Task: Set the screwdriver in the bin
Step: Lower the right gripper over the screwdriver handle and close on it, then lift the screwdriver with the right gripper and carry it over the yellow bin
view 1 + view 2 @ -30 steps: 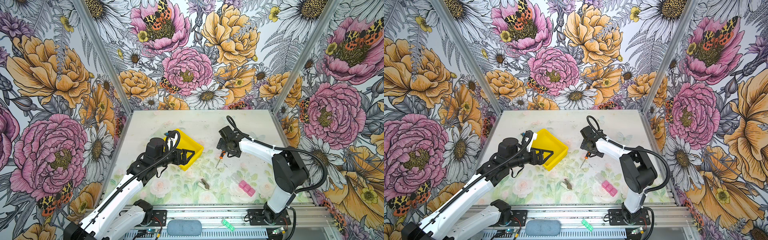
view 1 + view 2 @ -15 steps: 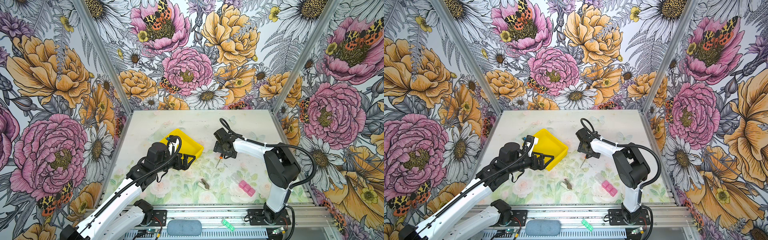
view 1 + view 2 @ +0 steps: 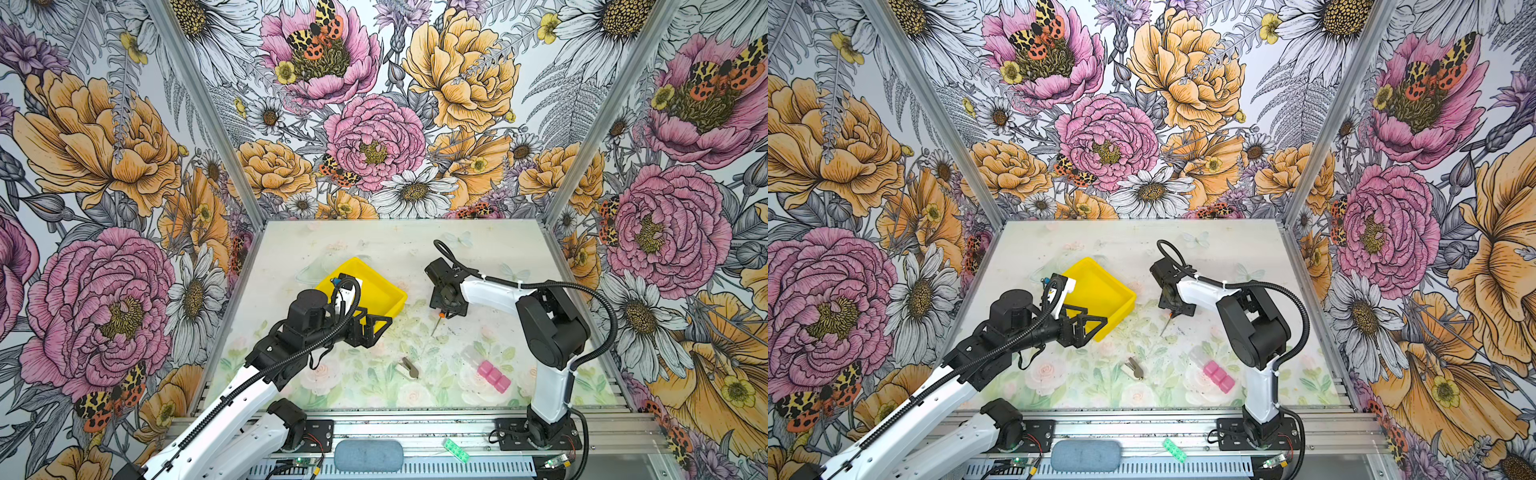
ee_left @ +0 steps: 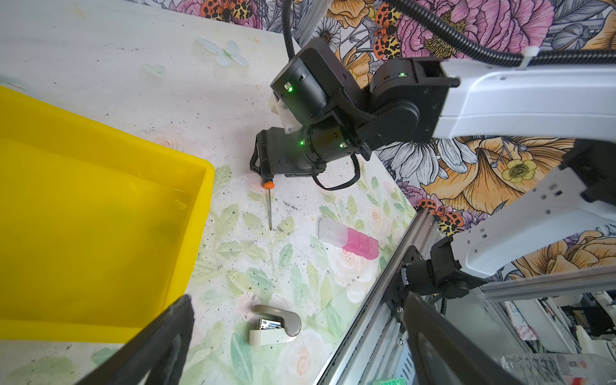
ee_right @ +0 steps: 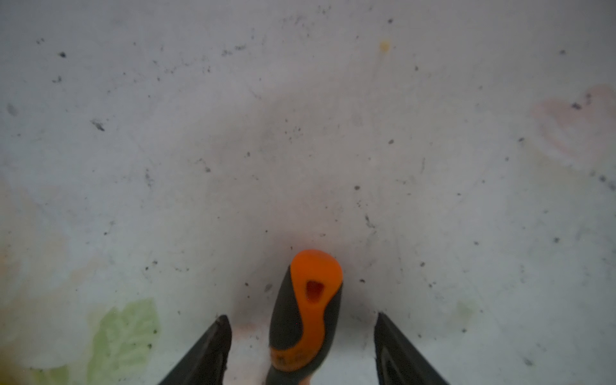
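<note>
Floral-print tabletop [image 3: 374,237], flowered walls on three sides.

Screwdriver [image 5: 315,273] lies flat on the table, to the right of the yellow bin [image 3: 376,291] and apart from it. Thin shaft points toward the front edge.

Change over the last second: right gripper [image 5: 301,318] has dropped from just above the handle down onto it, and its jaws have narrowed. Wrist view shows the fingertips [image 5: 220,333] either side of the orange-and-black handle with table visible in both gaps. Open still, not gripping. That view is soft, so a light touch lower on the handle can't be ruled out.

Left gripper [image 3: 380,332] has drawn back a little. It hangs open and empty at the bin's near corner.

Grey-and-white clip [image 3: 407,368] and pink blocks [image 3: 492,376] sit nearer the front, clear of the work.

Reading: the approach is finished and the grasp is closing. Lift and the carry to the bin are still to do. Handle sits centred between the fingers, so the pinch should land square.
</note>
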`<state>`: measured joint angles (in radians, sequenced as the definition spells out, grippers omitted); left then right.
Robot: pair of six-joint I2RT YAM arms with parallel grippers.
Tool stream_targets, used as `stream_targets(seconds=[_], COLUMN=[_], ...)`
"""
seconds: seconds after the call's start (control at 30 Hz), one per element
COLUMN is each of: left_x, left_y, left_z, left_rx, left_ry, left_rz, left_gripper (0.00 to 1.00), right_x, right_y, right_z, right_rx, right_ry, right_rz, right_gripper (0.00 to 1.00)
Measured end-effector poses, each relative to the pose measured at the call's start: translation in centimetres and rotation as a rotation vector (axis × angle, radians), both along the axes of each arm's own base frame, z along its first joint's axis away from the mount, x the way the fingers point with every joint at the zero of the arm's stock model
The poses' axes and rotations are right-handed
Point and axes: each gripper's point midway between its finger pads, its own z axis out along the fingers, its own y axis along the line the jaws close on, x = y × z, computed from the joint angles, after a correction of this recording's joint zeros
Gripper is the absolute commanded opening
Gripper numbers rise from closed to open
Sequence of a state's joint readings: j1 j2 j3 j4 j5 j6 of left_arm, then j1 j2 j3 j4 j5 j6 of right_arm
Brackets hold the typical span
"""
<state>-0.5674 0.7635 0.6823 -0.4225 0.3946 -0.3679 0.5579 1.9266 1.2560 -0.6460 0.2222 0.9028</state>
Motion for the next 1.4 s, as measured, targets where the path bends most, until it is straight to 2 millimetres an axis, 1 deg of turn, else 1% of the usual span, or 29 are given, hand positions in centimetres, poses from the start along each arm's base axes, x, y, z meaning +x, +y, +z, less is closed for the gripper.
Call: stream_targets(seconds=[0.13,0.27,0.37,0.6,0.73,0.8,1.03,1.2,1.3,1.4], left_x=[-0.3,-0.3,-0.3,-0.2,-0.1,-0.1,-0.2,0.0,0.2,0.4], left_y=[0.2,0.2,0.2,0.3,0.5,0.6,0.9,1.2,1.3,1.6], left_z=[-1.2,-1.2,-1.3,-1.7,-1.6,-1.4,-0.6,-0.6,-0.7,-1.2], left_rx=[0.014,0.015,0.017,0.027,0.031,0.029,0.018,0.024,0.031,0.042], left_ry=[0.021,0.022,0.023,0.024,0.017,0.01,-0.024,-0.029,-0.031,-0.028], left_rz=[0.001,0.001,0.003,0.012,0.024,0.027,0.044,0.061,0.076,0.092], left_gripper=[0.99,0.99,0.98,0.99,0.99,0.99,0.98,0.98,0.99,0.99], right_x=[0.0,0.0,0.1,0.3,0.4,0.6,1.2,0.9,1.2,1.6], right_y=[0.0,0.0,0.0,0.1,0.1,0.2,0.6,0.4,0.7,1.3], right_z=[-0.3,-0.3,-0.4,-0.4,-0.3,-0.3,-0.3,0.2,1.8,4.3], right_rx=[-0.007,-0.007,-0.006,-0.004,-0.008,-0.007,-0.005,-0.009,0.004,0.026], right_ry=[0.006,0.006,0.005,-0.002,-0.009,-0.015,-0.043,-0.063,-0.101,-0.162], right_rz=[0.005,0.005,0.005,0.006,0.011,0.018,0.061,0.111,0.145,0.18], right_gripper=[0.57,0.52,0.4,0.21,0.06,0.0,0.0,0.0,0.0,0.0])
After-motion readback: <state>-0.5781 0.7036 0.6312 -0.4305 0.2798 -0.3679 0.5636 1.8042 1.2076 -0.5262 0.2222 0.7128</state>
